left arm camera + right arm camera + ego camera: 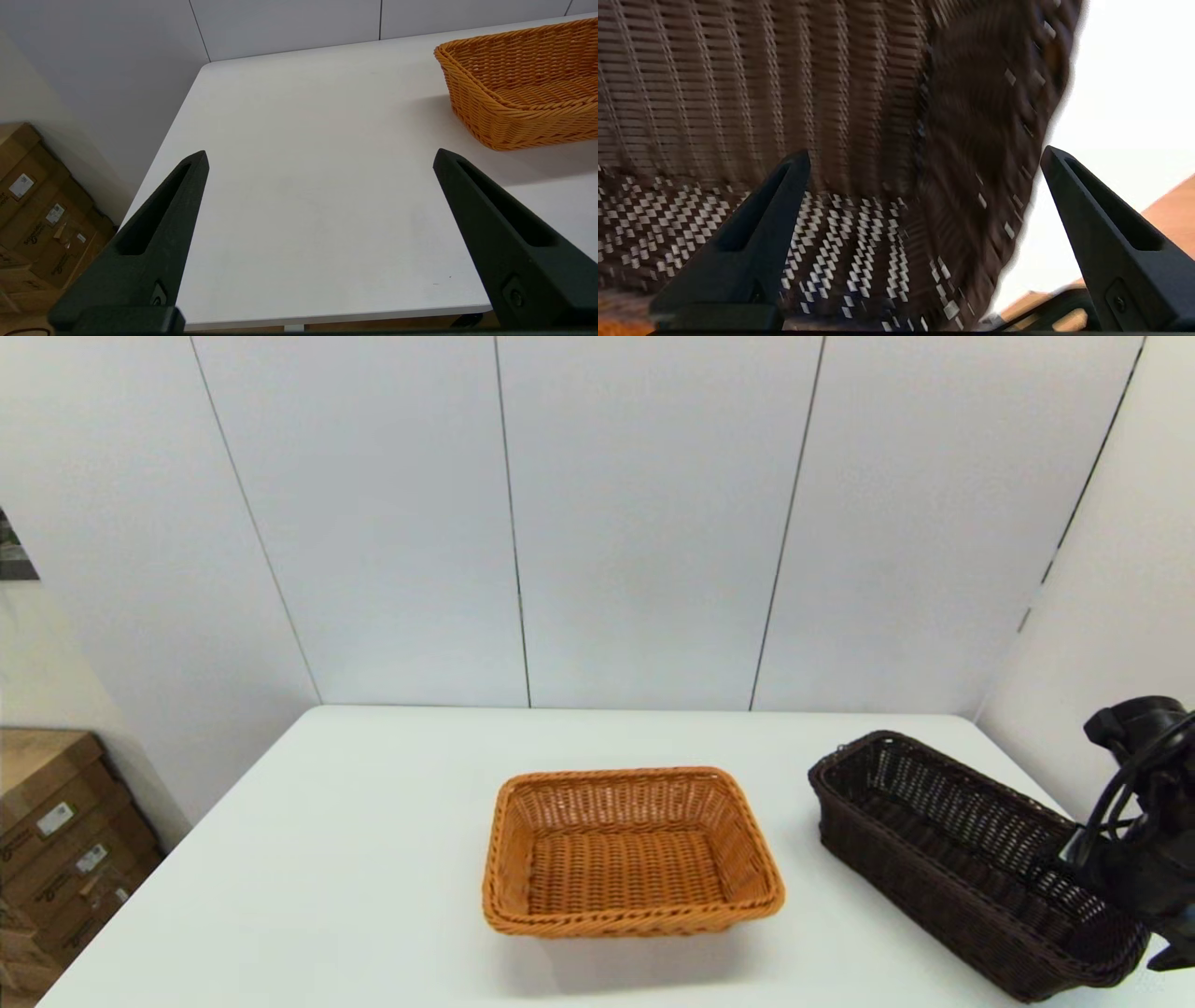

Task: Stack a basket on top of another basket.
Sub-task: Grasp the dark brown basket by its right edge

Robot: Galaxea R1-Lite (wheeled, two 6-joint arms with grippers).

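I read the right tool (920, 158) as spread wide, its two black fingers (752, 233) well apart and holding nothing. It sits over the near end of the dark brown basket (962, 859): in the right wrist view one finger is over the woven interior, the other is outside the end wall, and the braided rim runs between them. I cannot tell whether either finger touches the wicker; that view is blurred. In the head view the right arm (1139, 821) covers the basket's near right corner, and the basket lies at an angle on the white tabletop (373, 859), close to its right edge. The orange-tan basket (630, 849) stands upright and empty further out to the left of the right tool, apart from the dark one with bare tabletop between them. The left tool (320, 161) is also wide, gripping nothing, held over the near left part of the tabletop; the orange-tan basket is ahead of it and off to its right, well clear of both fingers. Cardboard boxes (56, 840) are stacked on the floor beyond the tabletop's left edge. The baskets are not yet stacked.
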